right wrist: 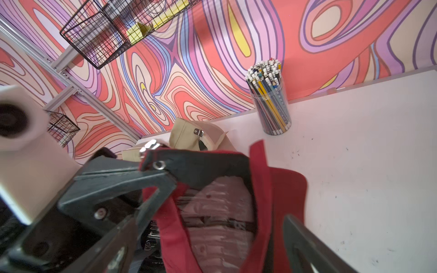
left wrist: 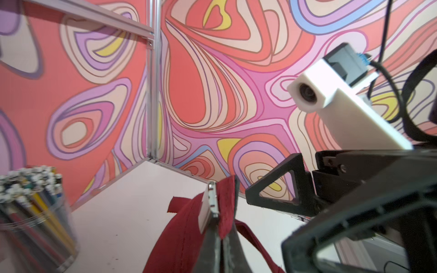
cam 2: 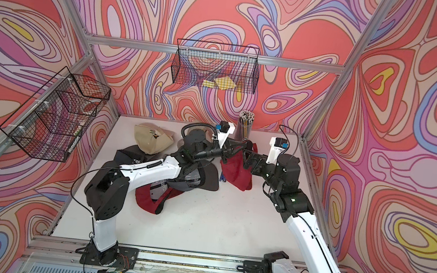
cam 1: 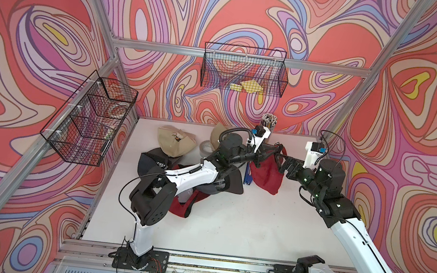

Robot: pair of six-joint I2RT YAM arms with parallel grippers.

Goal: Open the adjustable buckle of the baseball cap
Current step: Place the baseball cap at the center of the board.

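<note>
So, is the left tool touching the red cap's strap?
Touching. The left wrist view shows the left tool shut on the red cap's strap, right beneath the metal buckle.

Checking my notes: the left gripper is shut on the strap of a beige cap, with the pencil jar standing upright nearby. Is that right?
Not the colour: the left wrist view shows the left gripper shut on the strap of a red cap. The pencil jar does stand upright nearby.
</note>
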